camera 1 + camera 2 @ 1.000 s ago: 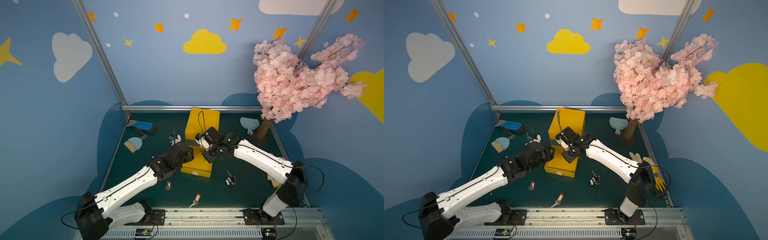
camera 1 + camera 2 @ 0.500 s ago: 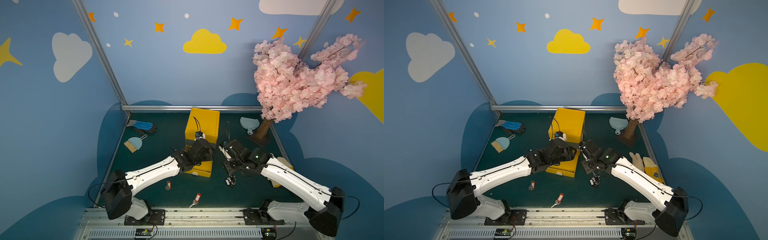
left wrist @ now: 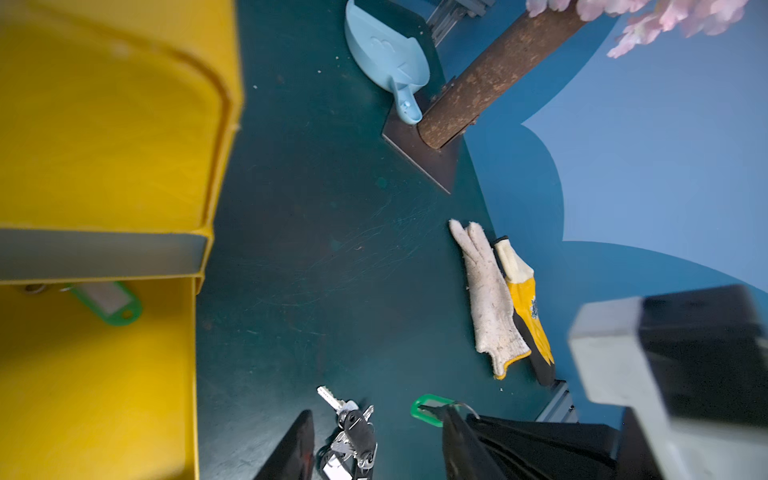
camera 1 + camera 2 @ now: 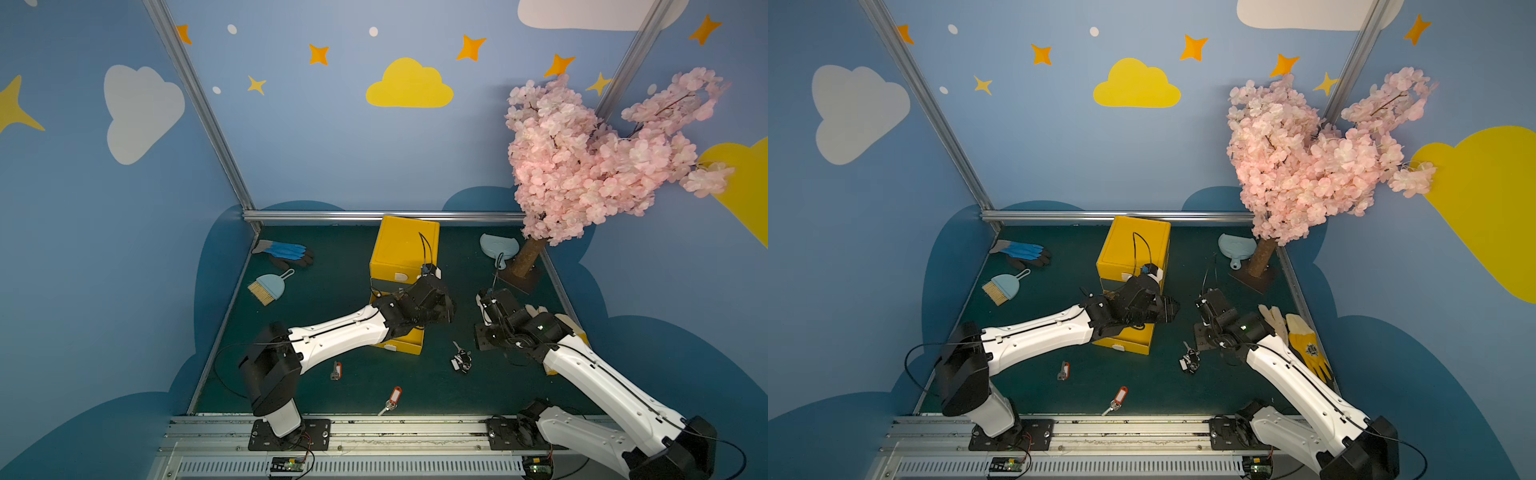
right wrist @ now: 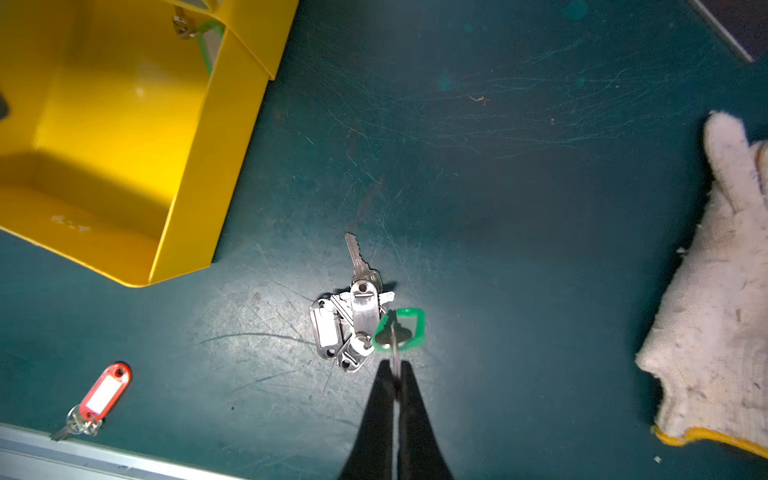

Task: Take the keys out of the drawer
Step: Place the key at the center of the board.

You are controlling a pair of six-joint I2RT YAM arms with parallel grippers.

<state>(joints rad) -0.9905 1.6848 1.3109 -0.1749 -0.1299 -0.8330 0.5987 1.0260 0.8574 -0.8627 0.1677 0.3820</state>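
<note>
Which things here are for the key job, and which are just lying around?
For the job: yellow drawer; green-tag key inside it; second green-tag key, pinched in the right claw; key bunch; red-tag key by the rail; other red-tag key.

Just lying about: blue glove; brush; dustpan; white glove; yellow glove; pink tree.

The open drawer (image 5: 187, 166) is crossed from above by the left arm (image 4: 345, 332). Its back is overhung by the yellow cabinet (image 3: 104, 124), and a green-tagged key (image 3: 108, 297) is seen at that edge. Bare mat (image 5: 498, 166) is left between the drawer and the gloves (image 3: 494, 299). Nearer the front, that room is taken up by the key bunch (image 5: 349, 324) and the right gripper (image 5: 397, 368), closed on a second green-tagged key (image 5: 401, 332).
</note>
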